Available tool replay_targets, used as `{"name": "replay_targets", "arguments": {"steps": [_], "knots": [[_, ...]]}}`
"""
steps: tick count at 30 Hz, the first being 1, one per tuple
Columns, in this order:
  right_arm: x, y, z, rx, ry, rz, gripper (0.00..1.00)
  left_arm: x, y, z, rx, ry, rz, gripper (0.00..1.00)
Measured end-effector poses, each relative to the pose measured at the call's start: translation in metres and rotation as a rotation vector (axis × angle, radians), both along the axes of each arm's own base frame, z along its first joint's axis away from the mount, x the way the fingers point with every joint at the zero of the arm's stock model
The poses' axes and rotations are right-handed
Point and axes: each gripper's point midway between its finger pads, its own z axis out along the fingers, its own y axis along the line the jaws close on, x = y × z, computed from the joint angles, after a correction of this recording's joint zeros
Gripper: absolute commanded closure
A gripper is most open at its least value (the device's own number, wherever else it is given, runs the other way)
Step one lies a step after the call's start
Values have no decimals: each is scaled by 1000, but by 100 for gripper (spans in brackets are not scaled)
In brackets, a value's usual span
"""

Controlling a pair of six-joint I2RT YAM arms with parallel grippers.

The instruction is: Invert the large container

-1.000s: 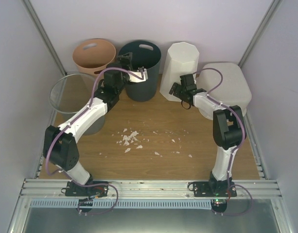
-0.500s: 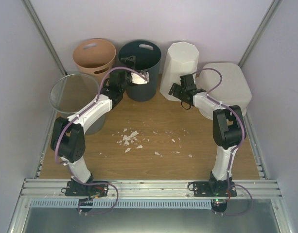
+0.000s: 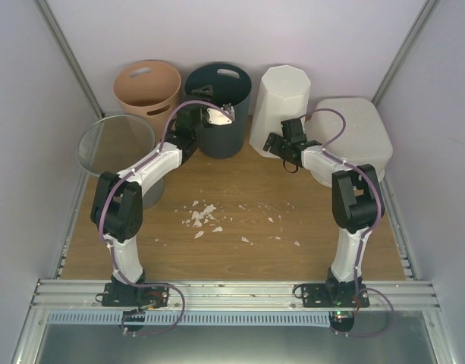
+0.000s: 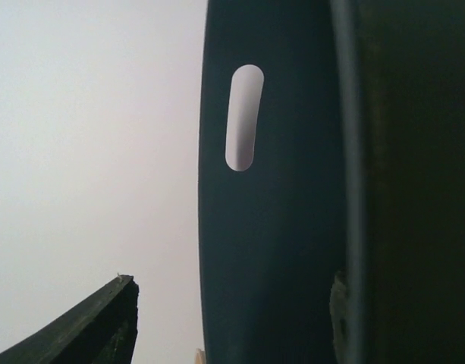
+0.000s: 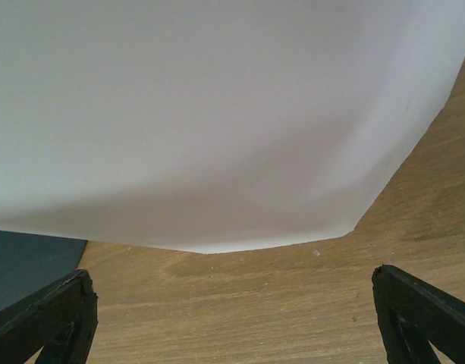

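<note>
The large container (image 3: pixel 361 129) is the dark blue-grey bin at the back; a wide translucent-white tub stands at the back right with a smooth closed face up; my right arm hides its near-left part. My right gripper (image 3: pixel 276 144) is open and empty, low over the wood in front of the tall white faceted bin (image 3: pixel 281 102). In the right wrist view the gripper (image 5: pixel 236 318) has its fingers wide apart and the white bin (image 5: pixel 217 114) fills the view ahead. My left gripper (image 3: pixel 205 94) is open at the near rim of the dark blue-grey bin (image 3: pixel 221 133). The left wrist view shows the gripper (image 4: pixel 228 322) against that bin's slotted wall (image 4: pixel 278 227).
A peach bin (image 3: pixel 145 87) stands at the back left, and a grey wire-mesh bin (image 3: pixel 111 148) beside my left arm. Several white scraps (image 3: pixel 205 216) lie on the wooden table (image 3: pixel 240 189). Walls and metal posts close in the sides and back.
My left arm has straightened somewhat, its elbow swinging toward the back, and its gripper has pushed farther over the dark bin's rim. The right arm and the tub have not moved.
</note>
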Motion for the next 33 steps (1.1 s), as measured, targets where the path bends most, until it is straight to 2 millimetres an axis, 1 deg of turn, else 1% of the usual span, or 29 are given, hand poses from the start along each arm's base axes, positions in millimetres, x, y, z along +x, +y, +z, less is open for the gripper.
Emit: {"name": "replay_targets", "arguments": {"steps": [4, 6, 9, 10, 12, 13, 14, 16, 21, 24, 27, 30, 32, 33], "knots": [[-1, 2, 1, 9, -5, 8, 4, 4, 1, -3, 13, -11, 11, 44], [-3, 2, 2, 15, -4, 15, 5, 4, 1, -3, 15, -25, 15, 58], [-8, 4, 12, 27, -20, 32, 5, 4, 3, -5, 19, -46, 24, 80], [-10, 3, 18, 29, -31, 35, 5, 4, 4, -8, 27, -52, 26, 86], [-13, 4, 32, 40, -55, 48, 5, 3, 6, -12, 51, -71, 32, 90], [-16, 5, 43, 48, -75, 57, 5, 3, 7, -13, 46, -77, 35, 91], [-18, 5, 51, 52, -90, 65, 5, 3, 7, -12, 45, -83, 37, 94], [-21, 7, 74, 66, -135, 86, 5, 2, 8, -13, 43, -87, 39, 100], [-33, 10, 119, 85, -221, 138, 6, 1, 9, -13, 40, -101, 42, 100], [-43, 12, 138, 89, -256, 175, 6, -3, 8, -12, 34, -95, 39, 100], [-56, 12, 155, 87, -282, 209, 6, -11, 8, -5, 17, -75, 37, 100], [-72, 9, 177, 82, -321, 231, 6, -23, 5, 6, -21, -37, 28, 100], [-83, 5, 196, 73, -359, 236, 6, -31, 2, 20, -58, -3, 20, 100], [-90, 2, 208, 70, -384, 235, 6, -35, 1, 31, -82, 7, 15, 100]]}}
